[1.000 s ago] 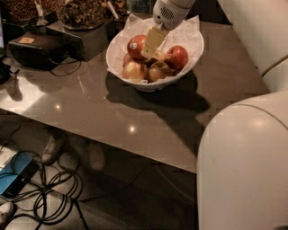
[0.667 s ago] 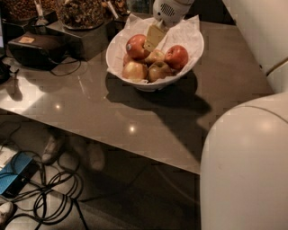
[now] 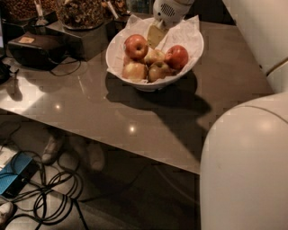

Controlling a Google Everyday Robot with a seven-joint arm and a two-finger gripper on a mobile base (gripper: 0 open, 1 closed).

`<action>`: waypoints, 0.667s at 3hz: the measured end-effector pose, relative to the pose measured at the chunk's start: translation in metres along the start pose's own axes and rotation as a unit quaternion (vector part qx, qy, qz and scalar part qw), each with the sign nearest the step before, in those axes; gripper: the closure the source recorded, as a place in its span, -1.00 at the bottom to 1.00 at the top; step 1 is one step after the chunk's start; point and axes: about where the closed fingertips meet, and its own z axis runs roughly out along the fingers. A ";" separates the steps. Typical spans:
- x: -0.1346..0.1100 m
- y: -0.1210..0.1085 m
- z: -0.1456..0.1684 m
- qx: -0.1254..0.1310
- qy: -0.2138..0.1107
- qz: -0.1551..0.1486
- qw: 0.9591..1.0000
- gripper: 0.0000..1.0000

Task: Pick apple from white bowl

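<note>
The white bowl (image 3: pixel 191 42), lined with crinkled white paper, stands on the dark table and holds several apples. Two are red: one at the left (image 3: pixel 136 46) and one at the right (image 3: pixel 177 57). I cannot make out a sticker on either, so I cannot tell which is the stickered apple. Yellow-pink apples (image 3: pixel 135 70) lie in front of and between them. My gripper (image 3: pixel 155 36) hangs from the white wrist over the bowl's back half. Its yellowish tip is just behind the gap between the two red apples. It holds no apple.
The grey-brown table (image 3: pixel 135 121) runs across the view, its near edge going down to the right. A black box (image 3: pixel 33 49) with a cable and containers of brown snacks (image 3: pixel 81 13) stand at the back left. My white body (image 3: pixel 245 166) fills the lower right. Cables lie on the floor.
The gripper tip has drawn up and back a little from among the apples. The left red apple has turned; the other apples and the bowl have not moved.
</note>
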 end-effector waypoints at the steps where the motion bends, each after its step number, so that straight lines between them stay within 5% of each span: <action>1: 0.000 0.000 0.000 0.000 0.000 0.000 1.000 -0.29; 2: 0.000 0.000 0.000 0.000 0.000 0.000 1.000 -0.77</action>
